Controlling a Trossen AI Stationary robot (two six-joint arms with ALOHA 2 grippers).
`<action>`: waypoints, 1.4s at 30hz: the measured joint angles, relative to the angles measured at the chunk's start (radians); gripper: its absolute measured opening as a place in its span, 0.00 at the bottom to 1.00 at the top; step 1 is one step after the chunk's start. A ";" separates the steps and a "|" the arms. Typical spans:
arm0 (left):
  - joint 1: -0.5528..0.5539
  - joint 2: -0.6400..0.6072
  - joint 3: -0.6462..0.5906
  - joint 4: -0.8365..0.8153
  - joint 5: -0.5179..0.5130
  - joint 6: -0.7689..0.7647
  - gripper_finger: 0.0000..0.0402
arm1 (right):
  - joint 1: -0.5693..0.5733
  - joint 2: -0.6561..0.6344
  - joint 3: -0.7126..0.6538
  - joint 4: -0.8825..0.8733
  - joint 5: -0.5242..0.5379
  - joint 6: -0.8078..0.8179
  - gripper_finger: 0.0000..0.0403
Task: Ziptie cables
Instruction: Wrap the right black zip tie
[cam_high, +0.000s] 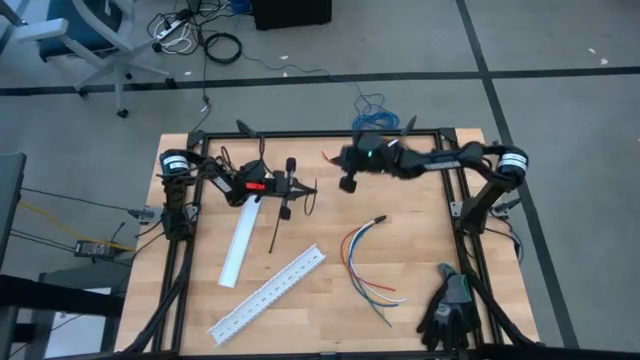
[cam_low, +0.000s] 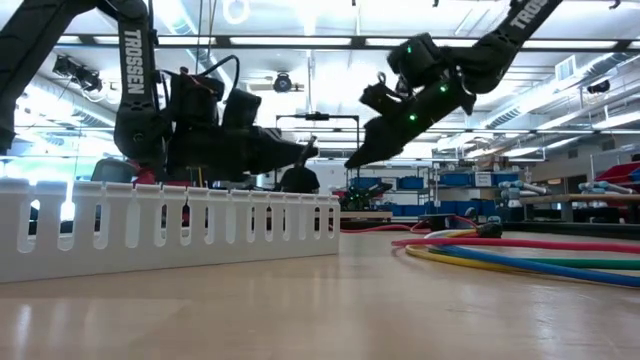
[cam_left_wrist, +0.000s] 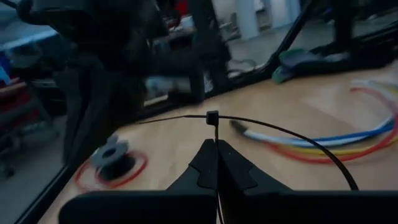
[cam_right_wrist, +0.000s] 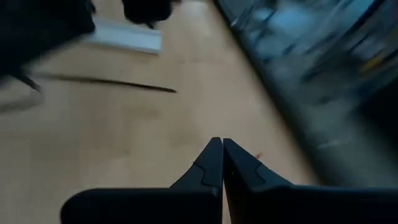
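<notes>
Left wrist view: left gripper (cam_left_wrist: 217, 144) clenched on one looped thin black plastic zip tie (cam_left_wrist: 212, 116), tail still on; five-coloured cables (cam_left_wrist: 348, 140) lie beyond its fingertips, blurred. Right gripper (cam_right_wrist: 217, 144) clenched empty, raised.

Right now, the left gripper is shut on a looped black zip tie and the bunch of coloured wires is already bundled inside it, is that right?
Not quite: the left gripper holds the looped black zip tie, but the bunch of coloured wires lies loose on the table, outside the loop. The high view shows it.
</notes>
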 joint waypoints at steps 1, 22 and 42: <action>0.000 0.000 0.000 -0.001 -0.003 0.000 0.00 | -0.037 0.000 0.000 -0.016 -0.078 0.065 0.00; -0.028 0.000 0.006 -0.015 -0.158 0.127 0.00 | -0.146 0.153 0.000 0.346 -0.747 0.585 0.13; -0.034 0.000 0.054 -0.070 -0.161 0.121 0.00 | -0.083 0.153 0.000 0.411 -0.692 0.637 0.22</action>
